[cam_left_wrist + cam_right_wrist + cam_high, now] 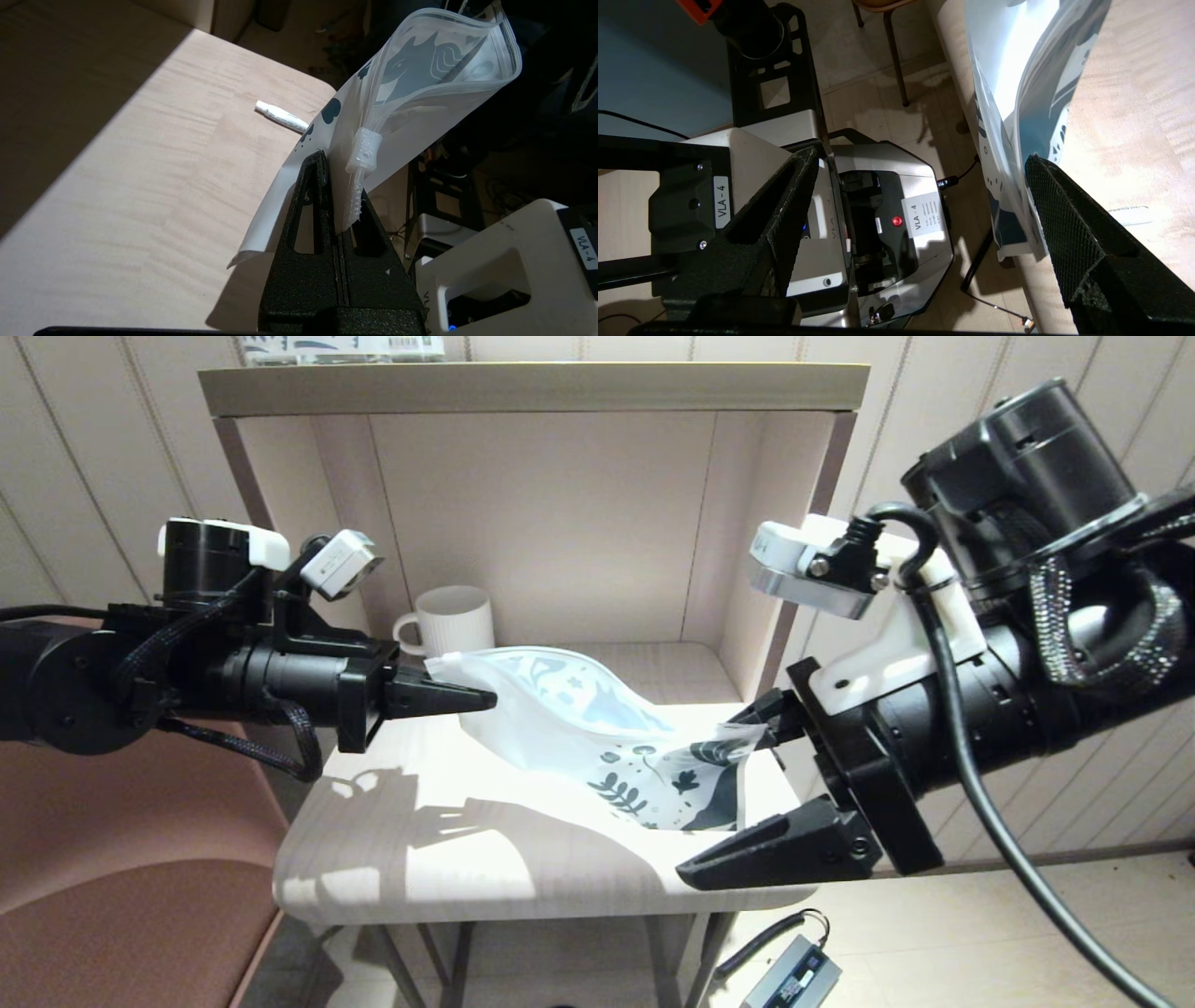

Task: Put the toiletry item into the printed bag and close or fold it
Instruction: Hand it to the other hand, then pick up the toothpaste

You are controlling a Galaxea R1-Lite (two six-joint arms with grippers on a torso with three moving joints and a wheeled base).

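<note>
Above the pale wooden table (420, 840), head view: the left gripper (467, 695) is clamped on the white semi-translucent leaf-printed bag (579, 709); right gripper (747, 793) spread wide at its printed end. Both wrist views show a small white tube (281, 116) lying on the table. Right wrist view: bag (1013, 116) between separated fingers (1064, 219).

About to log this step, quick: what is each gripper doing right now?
Left gripper: shut on the zipper end of the printed bag, holding it above the table.
Right gripper: open at the bag's leaf-printed end, holding nothing.
</note>
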